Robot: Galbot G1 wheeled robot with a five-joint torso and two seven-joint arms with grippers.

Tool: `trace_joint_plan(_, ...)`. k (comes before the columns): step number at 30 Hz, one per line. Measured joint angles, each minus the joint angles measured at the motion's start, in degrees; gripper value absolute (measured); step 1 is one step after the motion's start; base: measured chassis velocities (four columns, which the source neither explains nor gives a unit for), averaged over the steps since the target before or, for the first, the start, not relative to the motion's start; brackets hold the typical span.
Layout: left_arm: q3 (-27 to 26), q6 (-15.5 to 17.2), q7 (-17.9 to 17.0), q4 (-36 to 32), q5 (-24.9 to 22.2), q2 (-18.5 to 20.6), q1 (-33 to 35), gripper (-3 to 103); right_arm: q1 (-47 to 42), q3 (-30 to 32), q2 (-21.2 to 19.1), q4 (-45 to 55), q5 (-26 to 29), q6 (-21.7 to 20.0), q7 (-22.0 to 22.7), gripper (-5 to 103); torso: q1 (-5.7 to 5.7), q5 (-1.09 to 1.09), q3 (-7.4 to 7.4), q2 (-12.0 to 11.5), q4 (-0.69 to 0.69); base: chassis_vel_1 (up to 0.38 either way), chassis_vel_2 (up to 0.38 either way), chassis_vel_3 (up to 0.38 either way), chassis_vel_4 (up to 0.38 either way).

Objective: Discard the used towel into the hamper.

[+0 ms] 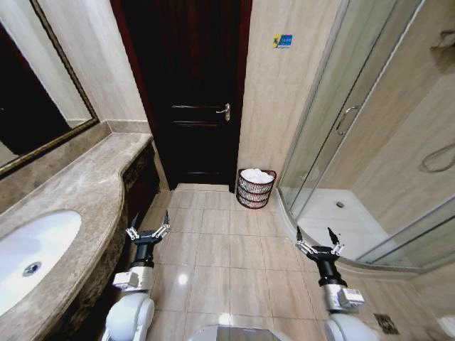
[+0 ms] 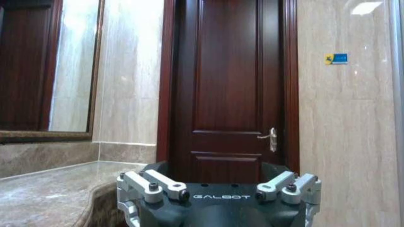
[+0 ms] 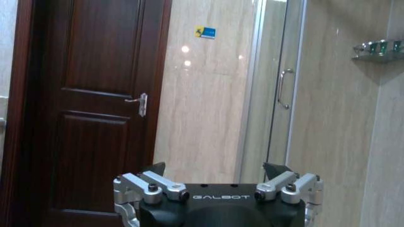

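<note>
I see the white towel [image 1: 257,175] already in the wire hamper [image 1: 254,192]; soft, light cloth, pinchable anywhere. My left gripper [image 1: 148,231] and right gripper [image 1: 319,248] hang spread, empty

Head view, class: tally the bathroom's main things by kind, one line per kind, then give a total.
Grippers: 2, the left gripper and the right gripper, both open and empty above the floor
Hamper: 1, with a white towel in it
Towel: 1
Door: 1
Sink: 1
Total: 6
</note>
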Motion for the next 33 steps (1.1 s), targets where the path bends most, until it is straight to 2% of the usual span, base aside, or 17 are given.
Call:
trace_joint_plan(13,-0.09,0.19,0.10,-0.24,-0.26,0.68,0.01,100,-0.18,-0.43,1.18,1.32,-0.19,-0.53,0.26,100,-0.01,-0.01,0.00,0.01,0.00,0.061,-0.062,-0.056,0.055)
trace_joint_plan(21,0.73,1.49,0.35,-0.71,-1.03,0.56,-1.14,100,0.86,-1.34,3.10,3.67,-0.66,-2.37,0.29,100,0.01,0.00,0.00,0.00,0.00,0.000,0.000,0.000,0.000)
trace_joint_plan(33,0.54,3.11,0.03,-1.63,-2.10,1.07,-2.54,100,1.50,-1.87,4.00,2.18,-2.01,-2.39,0.76,100,0.00,0.00,0.00,0.00,0.00,0.000,0.000,0.000,0.000)
